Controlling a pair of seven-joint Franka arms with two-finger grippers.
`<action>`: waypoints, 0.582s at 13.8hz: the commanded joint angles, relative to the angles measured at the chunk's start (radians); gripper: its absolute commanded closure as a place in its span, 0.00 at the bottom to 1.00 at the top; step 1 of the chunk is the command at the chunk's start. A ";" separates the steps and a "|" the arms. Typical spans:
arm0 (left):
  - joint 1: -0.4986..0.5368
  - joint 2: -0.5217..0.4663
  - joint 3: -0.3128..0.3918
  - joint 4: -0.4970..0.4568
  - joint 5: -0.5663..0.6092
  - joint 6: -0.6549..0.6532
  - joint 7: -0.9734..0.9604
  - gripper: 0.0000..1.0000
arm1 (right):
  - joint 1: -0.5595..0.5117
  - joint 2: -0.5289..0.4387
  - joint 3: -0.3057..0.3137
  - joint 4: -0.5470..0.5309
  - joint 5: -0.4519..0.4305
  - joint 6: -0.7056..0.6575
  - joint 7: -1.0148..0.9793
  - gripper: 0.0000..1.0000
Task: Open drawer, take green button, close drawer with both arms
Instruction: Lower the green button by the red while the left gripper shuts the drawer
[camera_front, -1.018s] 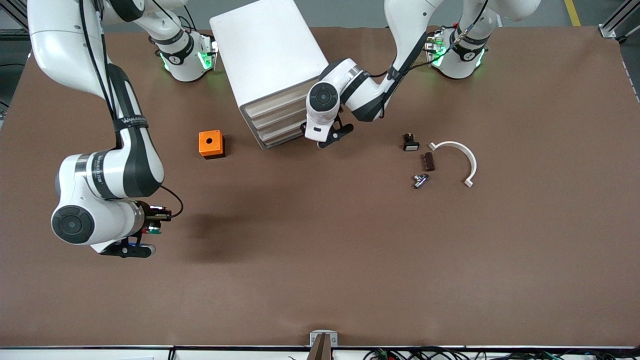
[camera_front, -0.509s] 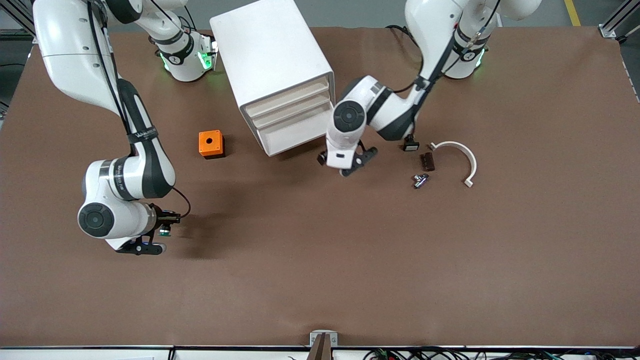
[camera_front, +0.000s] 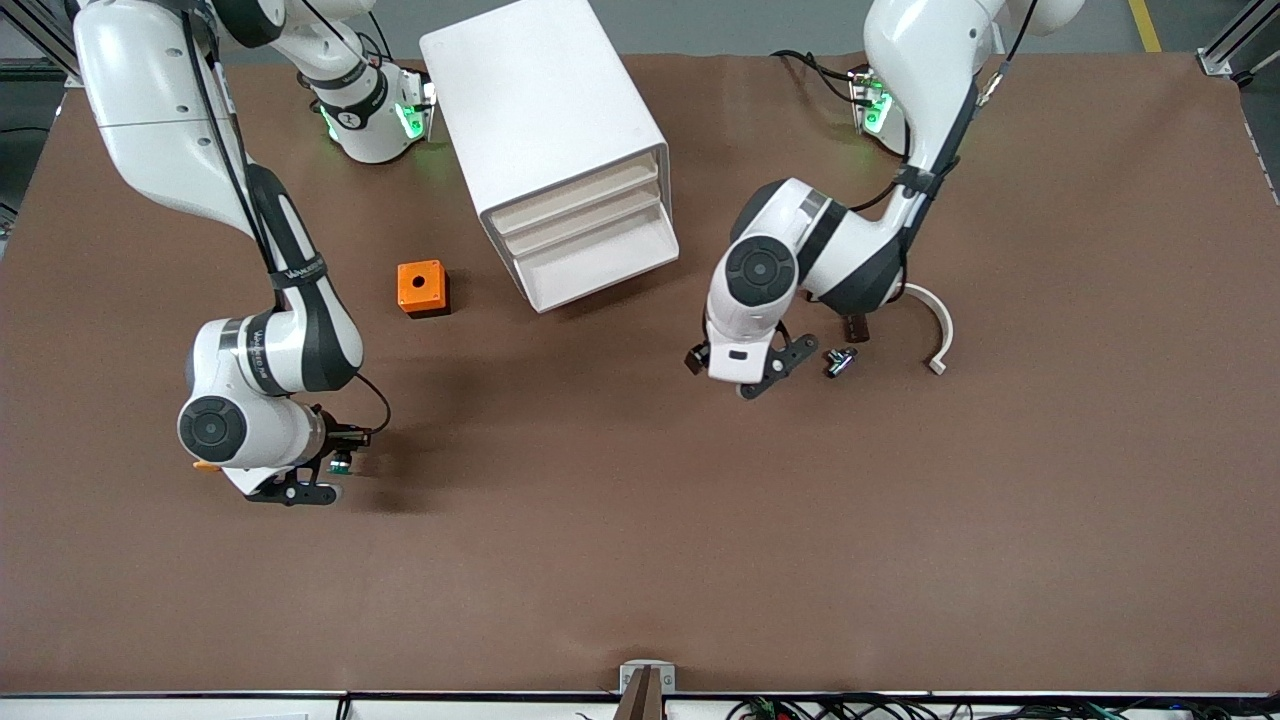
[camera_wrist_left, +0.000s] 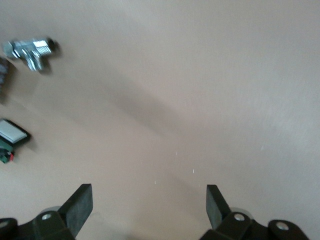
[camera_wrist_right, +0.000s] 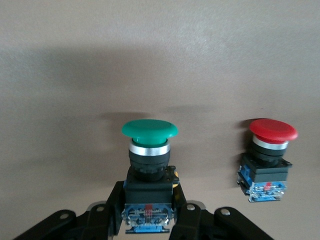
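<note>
Green-capped button (camera_wrist_right: 149, 150) in right tool (camera_wrist_right: 148, 212)

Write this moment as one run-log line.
right gripper: shut on green button, over table | left gripper: open, over table | drawers: bottom one open

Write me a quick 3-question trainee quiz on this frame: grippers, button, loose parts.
1. True or false: the left gripper holds a button.
2. Which thing lies closest to the left gripper? A) orange box B) metal fitting C) drawer cabinet
3. Fill in: the right gripper is shut on the button with the ___ cap.

Key: 1 false, it is open and empty over bare table; 2 B; 3 green.
</note>
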 joint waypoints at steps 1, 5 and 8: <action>-0.013 0.023 -0.039 0.005 0.007 0.004 -0.014 0.00 | -0.013 -0.004 0.014 -0.017 0.011 0.017 -0.019 0.90; -0.016 0.049 -0.093 0.005 -0.048 0.010 -0.026 0.00 | -0.019 0.011 0.014 -0.018 0.011 0.019 -0.052 0.90; -0.046 0.054 -0.104 -0.004 -0.123 0.010 -0.028 0.00 | -0.022 0.016 0.014 -0.018 0.011 0.020 -0.066 0.90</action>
